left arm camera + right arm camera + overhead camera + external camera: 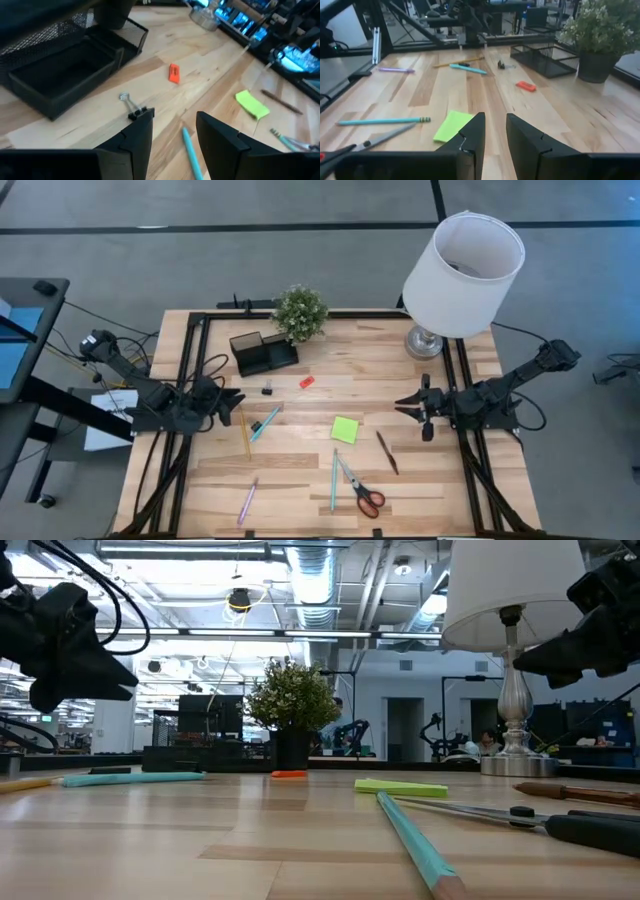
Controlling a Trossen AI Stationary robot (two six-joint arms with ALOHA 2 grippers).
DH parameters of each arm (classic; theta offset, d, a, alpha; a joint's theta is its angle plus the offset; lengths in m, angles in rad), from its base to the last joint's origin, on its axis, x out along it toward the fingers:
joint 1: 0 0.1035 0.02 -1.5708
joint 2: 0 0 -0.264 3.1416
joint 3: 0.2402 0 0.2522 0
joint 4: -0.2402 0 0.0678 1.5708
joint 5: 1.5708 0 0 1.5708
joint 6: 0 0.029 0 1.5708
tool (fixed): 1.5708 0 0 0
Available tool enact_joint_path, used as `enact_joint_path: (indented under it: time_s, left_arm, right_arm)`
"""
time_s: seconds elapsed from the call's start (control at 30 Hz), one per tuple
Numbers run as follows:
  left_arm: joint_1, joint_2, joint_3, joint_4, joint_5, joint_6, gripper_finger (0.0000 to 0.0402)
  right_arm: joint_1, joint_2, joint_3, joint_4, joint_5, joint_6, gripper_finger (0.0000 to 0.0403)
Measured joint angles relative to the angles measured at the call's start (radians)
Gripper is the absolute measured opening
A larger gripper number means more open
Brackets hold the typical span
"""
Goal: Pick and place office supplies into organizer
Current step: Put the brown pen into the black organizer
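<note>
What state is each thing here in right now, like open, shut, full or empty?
Left pincer: open, holding nothing.
Right pincer: open, holding nothing.
Organizer: empty.
Scissors: blades shut, flat on the table.
Lamp: standing upright.
Binder clip: lying by the organizer.

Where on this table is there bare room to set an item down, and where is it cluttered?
Bare wood lies between the organizer and the lamp base, broken only by the red piece. The near left corner, left of the pink pen, is also free. It is crowded around the sticky note, teal pens and scissors.
</note>
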Motion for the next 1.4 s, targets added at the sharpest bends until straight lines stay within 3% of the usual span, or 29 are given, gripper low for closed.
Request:
enact_joint_path:
  time_s: [0.2,0.43,0.6,0.93,1.07,1.2,1.4]
  left_arm:
    - [0.0,0.012,-0.002,0.136,-0.016,0.052,0.0145]
    - [0.0,0.012,0.0,0.157,-0.004,-0.008,0.0145]
    - [0.003,0.011,0.0,0.165,-0.014,0.01,0.0145]
    - [0.039,0.012,0.002,0.189,-0.049,-0.053,0.0145]
    - [0.052,0.012,0.002,0.189,-0.055,-0.058,0.0145]
    - [0.069,0.012,0.002,0.19,-0.056,-0.165,0.0145]
    - [0.097,0.011,0.003,0.189,-0.057,-0.179,0.0145]
  right_arm:
    - [0.0,0.01,0.0,0.007,-0.004,0.082,0.0073]
    - [-0.015,0.009,0.036,-0.017,-0.021,0.045,0.0075]
    - [-0.027,0.066,0.051,-0.021,-0.017,-0.005,0.0102]
    - [-0.086,0.256,0.091,0.008,0.002,0.107,0.0173]
    - [-0.064,0.344,0.094,0.008,0.007,0.203,0.017]
    - [-0.033,0.445,0.113,-0.011,0.032,0.303,0.0155]
    - [-0.002,0.617,0.315,-0.145,-0.006,0.402,0.0147]
